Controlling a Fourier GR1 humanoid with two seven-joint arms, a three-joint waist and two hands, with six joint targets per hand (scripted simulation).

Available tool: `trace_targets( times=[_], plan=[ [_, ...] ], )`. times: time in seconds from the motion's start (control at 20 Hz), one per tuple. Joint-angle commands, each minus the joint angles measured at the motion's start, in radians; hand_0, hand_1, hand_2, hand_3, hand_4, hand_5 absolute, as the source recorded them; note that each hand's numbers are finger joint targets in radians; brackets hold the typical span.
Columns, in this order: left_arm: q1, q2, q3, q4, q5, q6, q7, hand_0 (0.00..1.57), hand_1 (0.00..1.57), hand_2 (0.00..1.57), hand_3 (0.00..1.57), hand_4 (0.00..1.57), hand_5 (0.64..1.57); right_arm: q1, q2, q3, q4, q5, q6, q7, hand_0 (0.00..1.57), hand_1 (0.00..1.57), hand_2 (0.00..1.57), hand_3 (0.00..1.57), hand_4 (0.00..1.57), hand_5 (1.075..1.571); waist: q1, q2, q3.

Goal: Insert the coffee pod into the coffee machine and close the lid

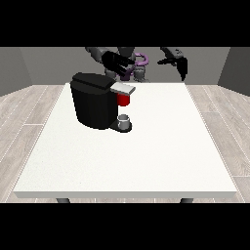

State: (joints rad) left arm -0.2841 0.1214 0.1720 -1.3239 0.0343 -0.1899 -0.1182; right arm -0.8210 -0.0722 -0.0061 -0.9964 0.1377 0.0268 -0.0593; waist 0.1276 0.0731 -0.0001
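A small grey thing point(124, 118) sits on the drip platform point(122, 126) at the foot of the coffee machine point(95, 101). It may be the coffee pod or a small cup, and from this view I cannot tell which. It stands upright, directly below the machine's brew head, with a gap of air between the two.

A red thing at the machine point(123, 99) hangs under the silver-grey lid plate point(123, 89), which juts out from the black top of the machine towards the view's right. The machine body is black and blocky, and it stands on the white counter point(161, 156) in the far left part of its surface, well back from the near edge.

Above and behind the machine, the hand at the view's left point(116, 62) hovers over the lid area, apart from it. Its dark fingers spread out towards the view's right and are not wrapped round anything, so it reads as released.

The hand at the view's right point(177, 61) hangs in the air near the counter's far edge, well apart from the machine, with its fingers pointing loosely downward and nothing in them.

The robot's torso point(132, 61) shows between the two arms, with a purple part at its middle.
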Motion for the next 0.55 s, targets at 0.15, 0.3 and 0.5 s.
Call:
trace_targets(
  times=[0.15,0.3,0.5],
  plan=[
    [0.102,-0.038,-0.019,-0.007,-0.019,0.031,-0.048,0.0,0.0,0.0,0.0,0.17,1.571,0.128,0.057,0.036,-0.065,-0.057,0.103,-0.072,0.0,0.0,0.0,0.0,0.26,1.571,-0.06,-0.115,0.0],
    [0.092,-0.038,-0.021,0.015,-0.011,0.011,-0.102,0.0,0.0,0.0,0.0,0.25,1.571,0.237,0.071,0.107,-0.102,-0.133,0.041,-0.154,0.0,0.0,0.0,0.0,0.27,1.571,-0.058,-0.097,0.0001],
    [0.084,-0.009,0.035,0.052,0.016,0.028,-0.078,0.0,0.0,0.0,0.0,0.19,1.571,0.398,0.072,0.173,-0.173,-0.203,-0.005,-0.156,0.0,0.0,0.0,0.0,0.16,1.571,-0.137,-0.158,0.0]
  ],
)
